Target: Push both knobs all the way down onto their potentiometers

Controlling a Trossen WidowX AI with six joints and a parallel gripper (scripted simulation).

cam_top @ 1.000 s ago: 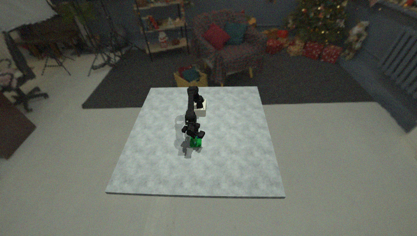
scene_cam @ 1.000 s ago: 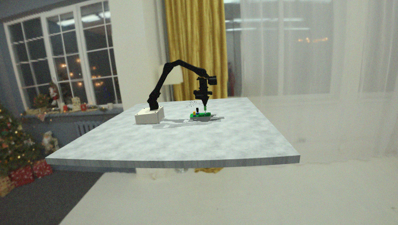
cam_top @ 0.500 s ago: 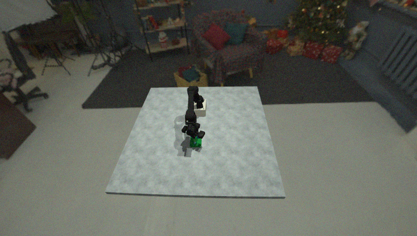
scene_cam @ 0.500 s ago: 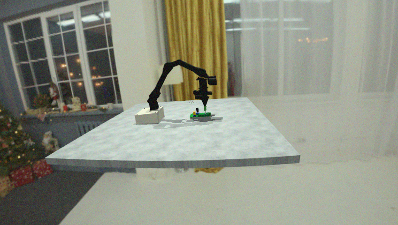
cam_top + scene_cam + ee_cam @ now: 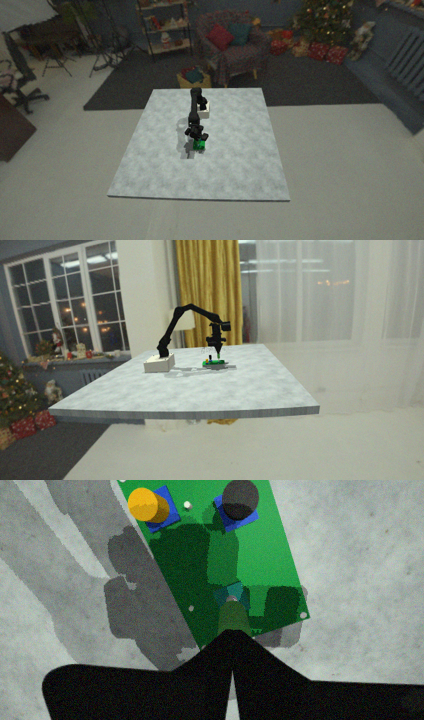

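Observation:
The green circuit board stands on the table. My gripper is shut with nothing between its fingers. Its tips are over the top of the green knob, touching or very close. The exterior view shows a thin pale shaft below this knob, with the knob well above the board. The black knob stands high over its blue potentiometer. The yellow knob sits lower on its own. The fingers hide part of the green knob.
The white arm base stands on the table, behind the board in the top view. The black and yellow knobs stand at the board's end toward the base. The arm's shadow falls across the board.

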